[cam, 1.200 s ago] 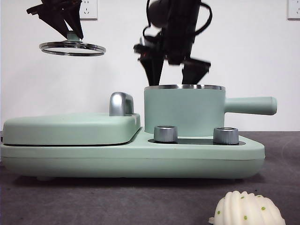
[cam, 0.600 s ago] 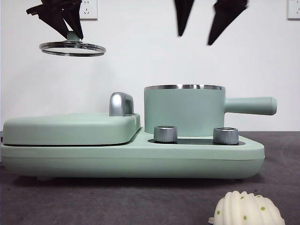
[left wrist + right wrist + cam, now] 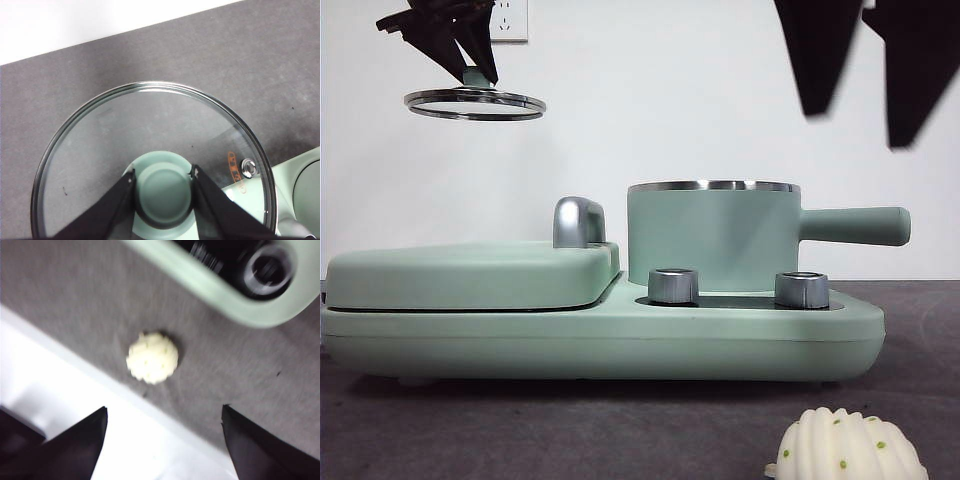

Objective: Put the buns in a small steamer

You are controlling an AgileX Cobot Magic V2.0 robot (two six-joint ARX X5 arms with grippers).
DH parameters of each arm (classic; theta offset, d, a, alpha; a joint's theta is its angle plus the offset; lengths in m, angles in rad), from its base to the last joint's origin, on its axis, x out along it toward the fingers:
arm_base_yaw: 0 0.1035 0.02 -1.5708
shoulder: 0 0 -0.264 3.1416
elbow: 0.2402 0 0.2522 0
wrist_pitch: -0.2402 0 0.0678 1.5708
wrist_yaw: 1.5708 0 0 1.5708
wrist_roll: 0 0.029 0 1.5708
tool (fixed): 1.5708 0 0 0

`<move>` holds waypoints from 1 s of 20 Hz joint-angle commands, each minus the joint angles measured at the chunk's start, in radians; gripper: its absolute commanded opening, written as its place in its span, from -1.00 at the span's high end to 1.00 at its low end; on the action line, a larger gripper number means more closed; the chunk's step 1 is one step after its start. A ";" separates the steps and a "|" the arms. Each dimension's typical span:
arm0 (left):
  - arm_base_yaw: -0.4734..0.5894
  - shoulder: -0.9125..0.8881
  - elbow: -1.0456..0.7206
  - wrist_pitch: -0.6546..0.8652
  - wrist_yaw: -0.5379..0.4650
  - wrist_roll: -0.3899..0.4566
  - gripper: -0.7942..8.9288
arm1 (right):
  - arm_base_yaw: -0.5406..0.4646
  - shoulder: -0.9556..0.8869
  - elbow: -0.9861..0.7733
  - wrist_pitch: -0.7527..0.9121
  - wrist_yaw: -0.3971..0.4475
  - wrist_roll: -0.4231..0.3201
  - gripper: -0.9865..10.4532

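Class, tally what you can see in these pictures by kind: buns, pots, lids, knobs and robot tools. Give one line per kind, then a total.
Buns: 1
Pots: 1
Lids: 1
Knobs: 2
Tools: 2, left tool, right tool
Total: 7

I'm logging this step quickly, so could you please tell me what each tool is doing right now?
Left tool: closed on the knob of the glass lid, held up in the air.
Right tool: open, holding nothing, above the ribbed bun.

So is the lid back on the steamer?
No, the left end effector holds the lid in the air, away from the open steamer.
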 commanded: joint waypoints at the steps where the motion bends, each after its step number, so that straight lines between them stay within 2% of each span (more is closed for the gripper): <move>1: -0.002 0.015 0.037 0.019 0.009 -0.003 0.80 | 0.071 0.011 -0.072 0.021 0.003 0.094 0.19; 3: -0.002 0.015 0.037 0.019 0.009 -0.003 0.80 | 0.100 0.014 -0.140 0.110 0.004 0.125 0.15; 6: -0.002 0.015 0.037 0.019 0.009 -0.005 0.80 | 0.121 0.022 -0.235 0.257 0.010 0.167 -0.05; 9: -0.002 0.015 0.037 0.019 0.009 -0.005 0.80 | 0.117 0.027 -0.297 0.353 0.010 0.170 -0.05; 20: -0.002 0.015 0.037 0.019 0.009 -0.005 0.80 | 0.104 0.186 -0.342 0.446 -0.003 0.144 -0.05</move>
